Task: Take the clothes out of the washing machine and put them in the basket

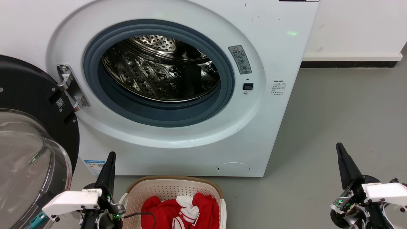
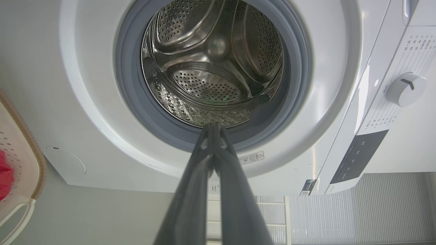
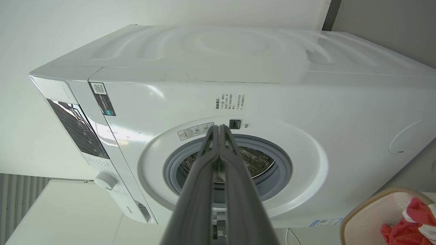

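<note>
- Ahead of you stands the washing machine (image 1: 273, 127), its door (image 1: 28, 152) swung open at your left with the glass dome facing you.
- Through the grey-ringed opening you see the shiny perforated drum (image 1: 152, 73).
- The basket (image 1: 171, 179) sits on the grey floor (image 1: 334, 121) just in front of the machine. Red clothes (image 1: 159, 211) with white striped cuffs lie in it.
- Your left gripper (image 1: 111, 157) points up just left of the basket, fingers pressed together.
- Your right gripper (image 1: 339, 147) is well off to the right, over the floor, fingers likewise together.
</note>
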Motion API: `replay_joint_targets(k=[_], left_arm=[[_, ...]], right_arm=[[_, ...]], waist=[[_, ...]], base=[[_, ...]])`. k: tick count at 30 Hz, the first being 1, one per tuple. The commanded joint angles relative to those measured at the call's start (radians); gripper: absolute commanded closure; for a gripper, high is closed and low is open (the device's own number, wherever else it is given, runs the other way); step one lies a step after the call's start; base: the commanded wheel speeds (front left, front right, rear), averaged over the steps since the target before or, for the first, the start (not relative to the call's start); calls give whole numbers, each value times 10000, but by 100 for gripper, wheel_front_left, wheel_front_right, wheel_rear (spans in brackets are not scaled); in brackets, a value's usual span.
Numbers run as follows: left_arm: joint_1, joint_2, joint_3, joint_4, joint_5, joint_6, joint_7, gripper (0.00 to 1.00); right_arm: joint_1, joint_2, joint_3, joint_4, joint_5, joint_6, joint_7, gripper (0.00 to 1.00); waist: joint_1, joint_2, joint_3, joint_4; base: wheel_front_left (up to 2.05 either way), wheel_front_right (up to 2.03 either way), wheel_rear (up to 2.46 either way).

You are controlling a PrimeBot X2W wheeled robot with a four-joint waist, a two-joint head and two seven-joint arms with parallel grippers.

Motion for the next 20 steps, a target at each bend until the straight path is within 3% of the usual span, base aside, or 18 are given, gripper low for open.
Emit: replay_joint_targets(k=[1, 20], left_arm=[[-131, -32, 65, 36, -291, -73, 91, 100], [-146, -33, 68, 40, -409, -94, 133, 100]], right_arm=[[-135, -28, -22, 53, 310, -3, 95, 100], [-146, -10, -42, 60, 406, -3, 146, 100]], waist=[[0, 0, -8, 2], [0, 0, -14, 4]], base=[[0, 0, 0], [0, 0, 0]])
